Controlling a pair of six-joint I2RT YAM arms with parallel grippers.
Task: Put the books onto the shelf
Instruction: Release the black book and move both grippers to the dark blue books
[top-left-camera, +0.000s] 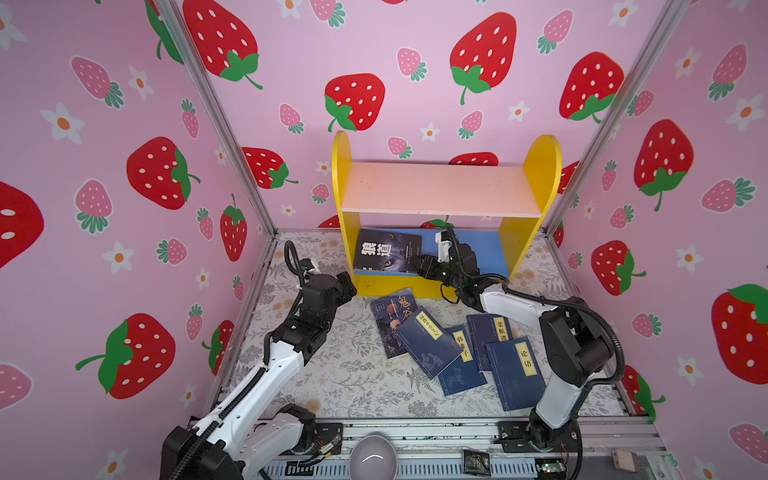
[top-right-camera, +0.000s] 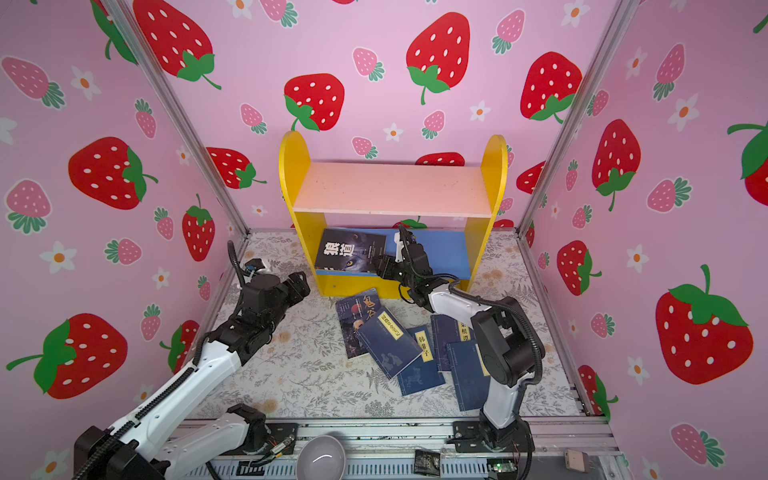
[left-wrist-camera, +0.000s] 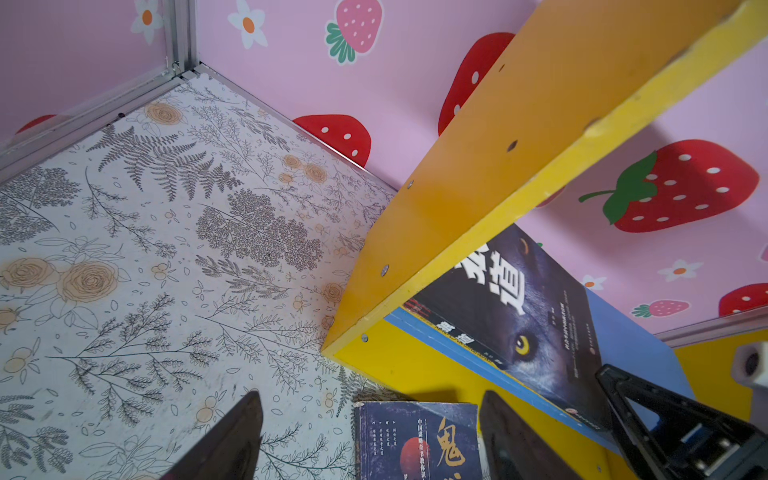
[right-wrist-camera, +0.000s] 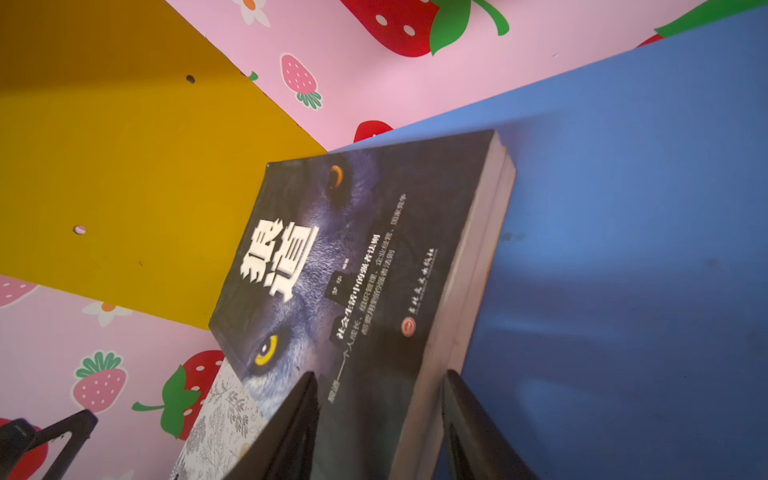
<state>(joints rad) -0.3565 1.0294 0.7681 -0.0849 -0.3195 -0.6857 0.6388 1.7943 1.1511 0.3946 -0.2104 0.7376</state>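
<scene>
Strawberry-papered pink walls (top-left-camera: 415, 62) enclose the floral tabletop (top-left-camera: 332, 374). At its back stands the yellow-sided wooden shelf (top-left-camera: 440, 187). A black wolf-cover paperback (top-left-camera: 386, 251) lies flat on its blue lower board (top-left-camera: 490, 249). The right gripper (top-left-camera: 420, 266) jaws are around the book's corner; whether they grip it is unclear. Five loose paperbacks (top-left-camera: 428, 340) lie in front. The left gripper (top-left-camera: 351, 286) jaws gape, empty.

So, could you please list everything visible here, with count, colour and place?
table: one, white floral cover, under everything.
shelf: one, yellow sides, pink upper board, blue lower board, back of the table.
black book: one, white characters, flat at the blue board's left end.
portrait book: one, dark, flat on the table before the shelf.
navy books: four, yellow labels, overlapping on the table, right of centre.
bowl: one, grey, front rail.
packet: one, black, front rail.
left gripper: one, black, open, near the shelf's front left corner.
right gripper: one, black, around the black book's corner; grip unclear.
</scene>
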